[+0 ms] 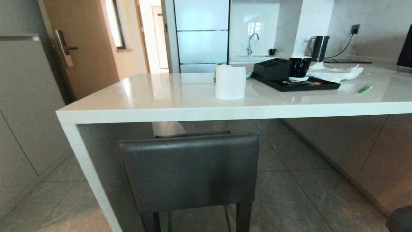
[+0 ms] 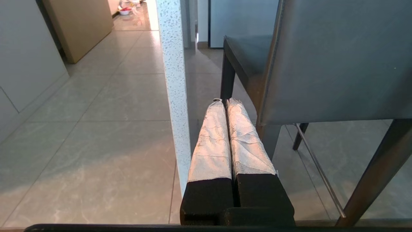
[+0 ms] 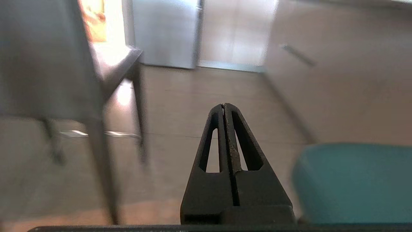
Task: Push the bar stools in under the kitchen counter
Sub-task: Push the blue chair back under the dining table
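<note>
Left gripper (image 2: 225, 100): white-wrapped fingers pressed together, clenched on nothing, hanging low between the kitchen counter's (image 1: 206, 109) speckled white end panel (image 2: 173, 96) and the back of the dark-grey stool (image 1: 190, 172), touching neither.

Right gripper (image 3: 224, 105): black fingers closed flat against each other, empty, low over the floor on the grey stool's other side, with the teal stool (image 3: 352, 182) just beside it.

Grey stool: seat tucked beneath the counter's edge, back upright just outside it, near the end panel.

On the counter: paper roll (image 1: 230, 82), black tray (image 1: 322, 85), mug (image 1: 300, 66), kettle (image 1: 319, 47).
</note>
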Controlling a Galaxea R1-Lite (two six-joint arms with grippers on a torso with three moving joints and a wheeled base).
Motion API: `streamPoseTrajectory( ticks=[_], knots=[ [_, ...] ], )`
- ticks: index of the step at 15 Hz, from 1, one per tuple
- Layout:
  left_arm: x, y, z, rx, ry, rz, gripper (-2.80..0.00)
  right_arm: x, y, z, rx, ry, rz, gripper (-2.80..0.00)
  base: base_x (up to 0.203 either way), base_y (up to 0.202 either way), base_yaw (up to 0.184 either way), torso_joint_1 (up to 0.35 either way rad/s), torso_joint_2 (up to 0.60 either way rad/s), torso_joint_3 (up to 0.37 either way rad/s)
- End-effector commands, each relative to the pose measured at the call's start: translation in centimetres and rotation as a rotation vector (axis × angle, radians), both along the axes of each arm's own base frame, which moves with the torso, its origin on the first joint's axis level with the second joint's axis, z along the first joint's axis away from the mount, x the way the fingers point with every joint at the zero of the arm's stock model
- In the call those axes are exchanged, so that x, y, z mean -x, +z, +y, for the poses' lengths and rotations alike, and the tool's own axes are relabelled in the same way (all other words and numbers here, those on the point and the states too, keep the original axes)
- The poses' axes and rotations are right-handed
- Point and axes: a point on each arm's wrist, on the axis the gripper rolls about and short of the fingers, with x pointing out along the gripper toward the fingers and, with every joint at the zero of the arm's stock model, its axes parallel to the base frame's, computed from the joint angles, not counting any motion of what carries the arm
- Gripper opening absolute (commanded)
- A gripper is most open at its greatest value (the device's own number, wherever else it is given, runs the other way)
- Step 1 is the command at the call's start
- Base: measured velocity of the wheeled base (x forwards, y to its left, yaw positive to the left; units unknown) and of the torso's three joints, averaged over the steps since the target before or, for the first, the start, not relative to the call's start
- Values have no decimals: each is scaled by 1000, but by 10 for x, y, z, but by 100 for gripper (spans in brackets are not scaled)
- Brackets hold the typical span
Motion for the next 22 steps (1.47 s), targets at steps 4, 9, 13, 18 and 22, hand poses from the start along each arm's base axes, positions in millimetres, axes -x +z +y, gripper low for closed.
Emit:
streamPoseTrajectory(
  ticks=[4, 9, 13, 18, 22],
  knots=[
    [0, -1, 0, 19, 11, 11, -280, -1, -8, 0, -98, -10, 77, -280, 0, 0, 0, 0, 0, 0],
    [1, -1, 0, 23, 8, 22, -280, -1, -8, 0, -102, -12, 70, -280, 0, 0, 0, 0, 0, 0],
    [1, -2, 1, 57, 30, 26, -280, -1, -8, 0, -104, -12, 70, -280, 0, 0, 0, 0, 0, 0],
    [1, -2, 1, 58, 30, 27, -280, -1, -8, 0, -102, -11, 70, -280, 0, 0, 0, 0, 0, 0],
    [1, -1, 1, 58, 30, 26, -280, -1, -8, 0, -102, -11, 70, -280, 0, 0, 0, 0, 0, 0]
  ],
)
